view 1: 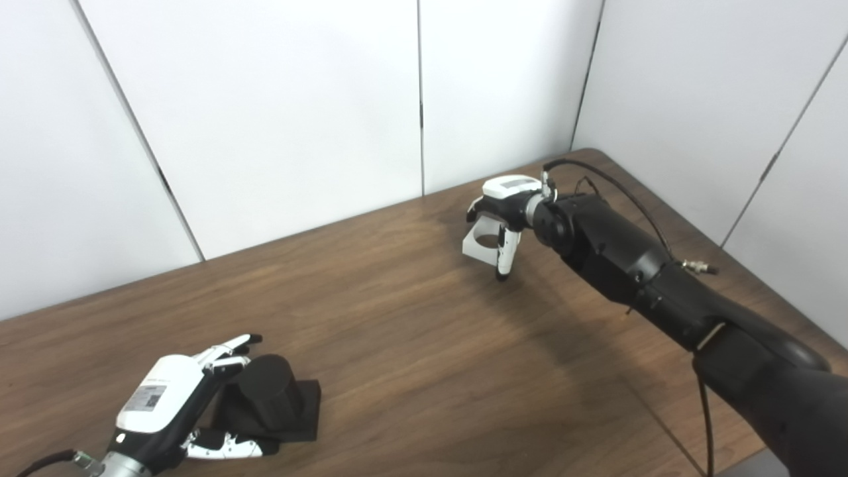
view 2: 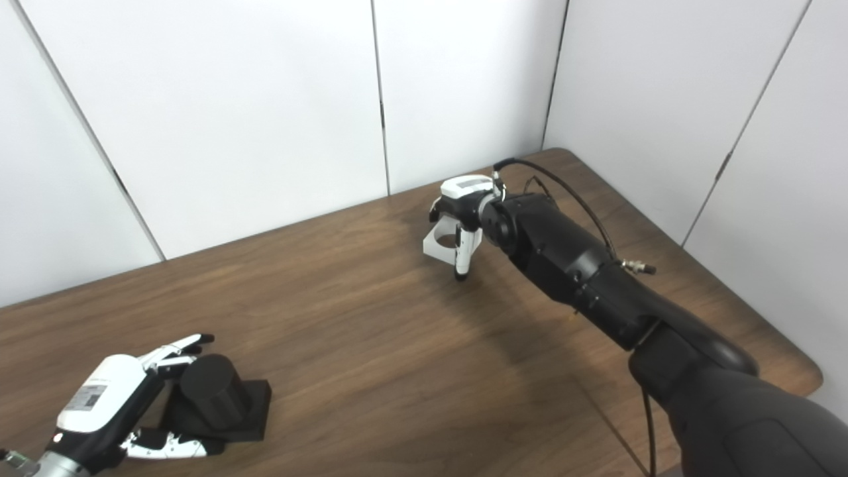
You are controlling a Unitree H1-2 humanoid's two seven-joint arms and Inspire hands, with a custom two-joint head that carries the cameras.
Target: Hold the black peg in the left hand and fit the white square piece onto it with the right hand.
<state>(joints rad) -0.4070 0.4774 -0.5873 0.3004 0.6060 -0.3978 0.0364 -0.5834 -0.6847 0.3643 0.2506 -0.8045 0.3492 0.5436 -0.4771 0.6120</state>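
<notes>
Nearest the camera, the left hand (view 1: 169, 404) sits at the near edge of the table (view 1: 411, 344), fingers and thumb spread either side of the black peg (view 1: 268, 391); whether they press on it or only bracket it cannot be told from either view. Largest of the task's things, the peg is a stout dark cylinder standing upright on a flat square base, matte black, its long axis vertical, resting on the wood directly ahead of the left palm. Well apart from it, far across the table toward the back wall, the right hand (view 2: 460, 218) is still part open around the white square piece (view 2: 440, 242), fingers (view 1: 505, 255) reaching down over it. That piece is a small white block with a round hole through it, resting on the table surface. Relative to the right hand, the peg lies down toward the near left corner, so the left hand is much the nearer. By judgement, the hole's axis appears vertical and would need no tilting to go over the peg.
</notes>
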